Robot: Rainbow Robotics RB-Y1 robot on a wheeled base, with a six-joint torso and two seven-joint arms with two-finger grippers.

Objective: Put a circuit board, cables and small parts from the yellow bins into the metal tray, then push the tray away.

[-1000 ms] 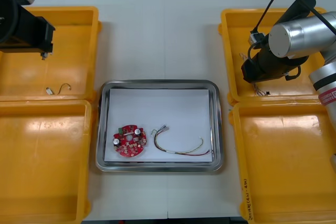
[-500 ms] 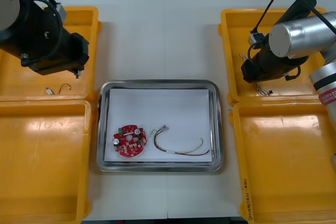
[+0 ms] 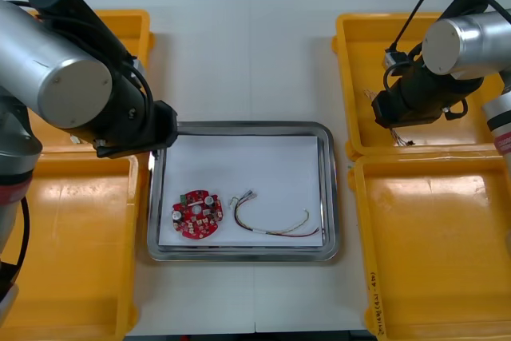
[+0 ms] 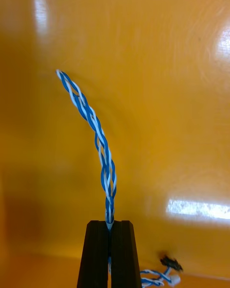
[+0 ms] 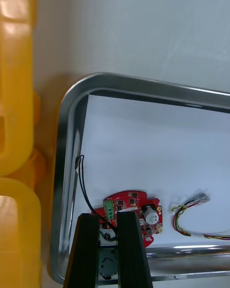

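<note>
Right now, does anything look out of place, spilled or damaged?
Nothing stands out. The board and red and yellow cable lie flat inside the tray. The left gripper holds a small metal part with black wires over the tray; the right gripper holds a blue and white cable over a bin.

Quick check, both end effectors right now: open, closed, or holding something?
Left end effector: closed on a small metal part with black wires, above the metal tray.
Right end effector: closed on the twisted blue and white cable, over a yellow bin.
</note>
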